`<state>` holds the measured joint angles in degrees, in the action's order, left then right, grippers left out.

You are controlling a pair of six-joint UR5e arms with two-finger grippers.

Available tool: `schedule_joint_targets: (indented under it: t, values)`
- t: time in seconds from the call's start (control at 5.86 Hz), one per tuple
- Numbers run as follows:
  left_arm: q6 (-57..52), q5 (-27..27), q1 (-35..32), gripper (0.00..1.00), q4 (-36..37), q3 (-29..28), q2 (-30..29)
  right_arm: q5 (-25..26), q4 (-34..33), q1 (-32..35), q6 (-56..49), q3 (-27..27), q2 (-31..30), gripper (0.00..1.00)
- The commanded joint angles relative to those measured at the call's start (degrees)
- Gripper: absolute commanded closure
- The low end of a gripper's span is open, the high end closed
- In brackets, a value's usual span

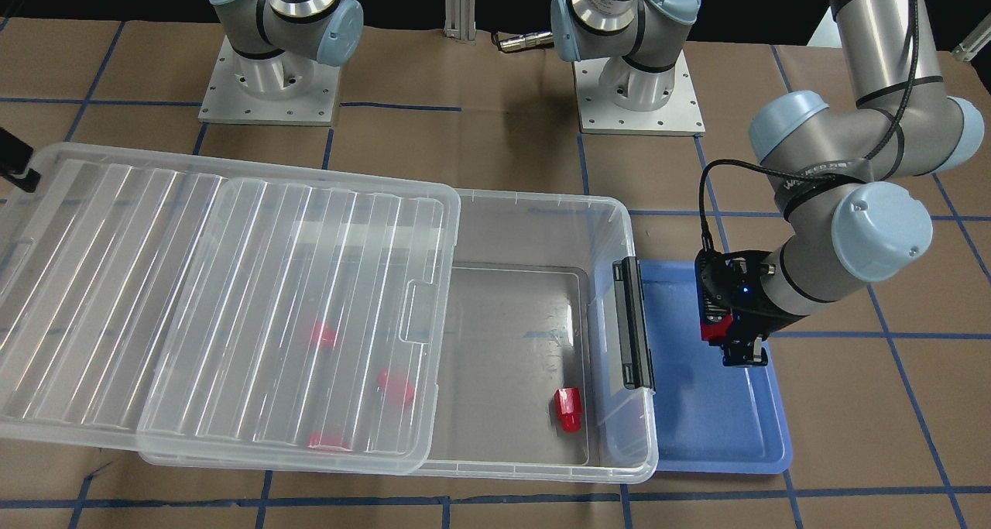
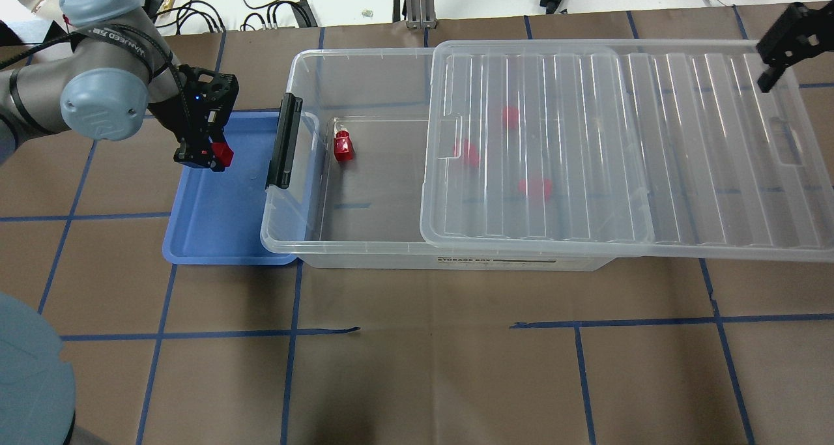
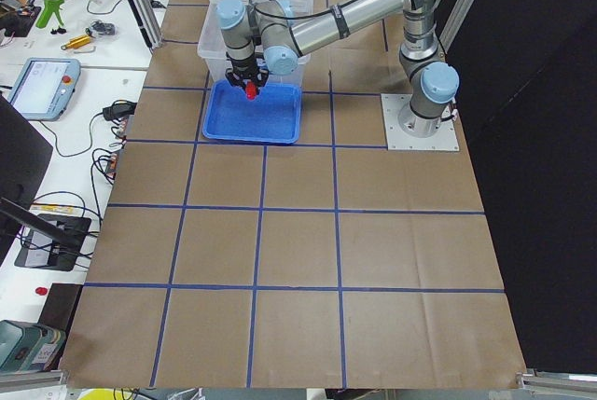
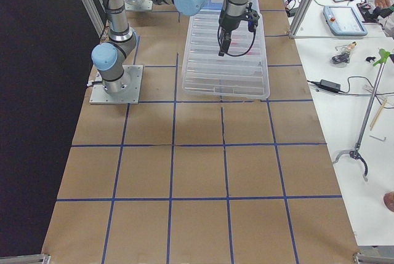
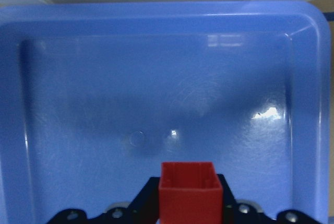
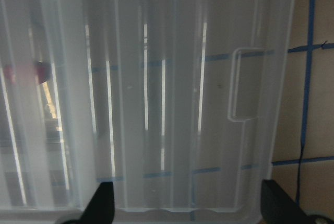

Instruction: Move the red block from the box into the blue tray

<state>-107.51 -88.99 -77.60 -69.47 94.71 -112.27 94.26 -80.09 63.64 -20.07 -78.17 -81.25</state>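
Right now my left gripper (image 2: 210, 157) is clamped on the red block (image 2: 223, 153) and hangs over the blue tray (image 2: 215, 233). On the left wrist camera the block (image 5: 190, 190) sits squarely between the fingers with its open, hollow end facing up toward the camera. It looks clear of the floor, though I cannot tell by how much. The tray lies flat on the brown paper, tight against the latch end of the box (image 2: 365, 64), just beside the black latch bar (image 2: 285, 142).

The box's ribbed lid (image 2: 586, 139) is slid sideways, so the latch end is uncovered and the lid overhangs the opposite end. One more red block (image 2: 343, 146) lies on the uncovered box floor near the latch end. Three other red pieces (image 2: 510, 116) (image 2: 467, 153) (image 2: 535, 187) show only as blurs through the lid.

My right gripper (image 2: 772, 73) hovers over the overhanging end of the lid. On its wrist camera the fingertips (image 6: 104, 203) stand wide apart with nothing between them.
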Motion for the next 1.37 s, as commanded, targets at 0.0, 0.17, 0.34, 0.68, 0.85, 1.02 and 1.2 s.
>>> schedule_joint_targets:
  t: [0.0,0.17,0.34,0.68,0.85,1.02,1.2]
  values:
    - [-1.65,-0.05,0.35,0.89,9.1,3.18,-5.74,4.78,-6.7,-9.19,-8.35,-1.63,4.85,0.0]
    - [-1.3,-0.05,0.17,0.86,13.36,6.59,-7.25,4.79,-10.66,-12.89,-9.01,-3.99,7.14,0.0]
    - [-0.87,0.04,0.08,0.78,17.32,8.54,-7.26,4.88,-13.48,-14.06,-8.93,-6.62,7.68,0.0]
    - [3.08,-0.13,-0.53,0.02,15.7,7.34,-4.64,4.27,-14.74,-14.16,-7.79,-11.38,7.42,0.0]
    - [4.92,-0.13,-0.53,0.02,9.6,6.11,-0.1,3.83,-14.31,-14.16,-7.96,-12.61,6.9,0.0]
    - [6.68,-0.13,-0.53,0.02,-0.3,2.8,5.43,3.56,-14.3,-13.55,-7.96,-13.5,6.81,0.0]
    - [9.74,0.04,-0.62,0.02,-9.45,-0.98,8.88,2.25,-14.13,-13.45,-7.96,-13.5,6.72,0.0]
